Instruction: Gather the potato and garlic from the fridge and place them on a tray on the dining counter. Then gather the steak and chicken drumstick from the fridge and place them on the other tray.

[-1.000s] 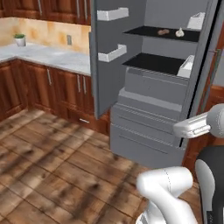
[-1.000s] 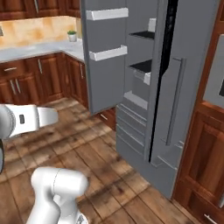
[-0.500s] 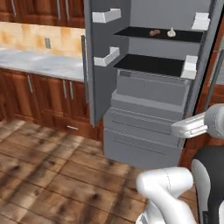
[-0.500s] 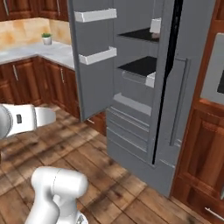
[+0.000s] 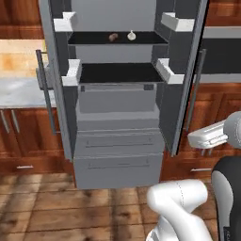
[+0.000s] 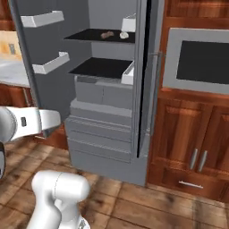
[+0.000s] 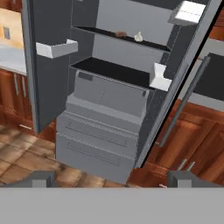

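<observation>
The grey fridge (image 5: pixel 117 141) stands with both doors swung open, straight ahead of me. On its upper dark shelf lie the brown potato (image 5: pixel 113 37) and, just right of it, the small off-white garlic (image 5: pixel 132 35). Both appear again in the right base view, potato (image 6: pixel 106 35) and garlic (image 6: pixel 124 34), and in the hand view, potato (image 7: pixel 121 33) and garlic (image 7: pixel 138 37). My gripper (image 7: pixel 113 179) is open and holds nothing, well short of the fridge and below the shelf. The steak, chicken drumstick, trays and dining counter are out of view.
White door bins (image 5: pixel 67 22) line both open doors. Closed grey drawers (image 5: pixel 116 164) fill the fridge's lower half. A built-in oven (image 6: pixel 201 58) and red-brown cabinets (image 6: pixel 192 134) stand to the right, a wall counter (image 5: pixel 19 92) to the left. Wood floor (image 5: pixel 56 207) lies in front.
The whole picture has shifted: the base has swung round and closer, so the fridge now faces me squarely. The gripper has stayed open.
</observation>
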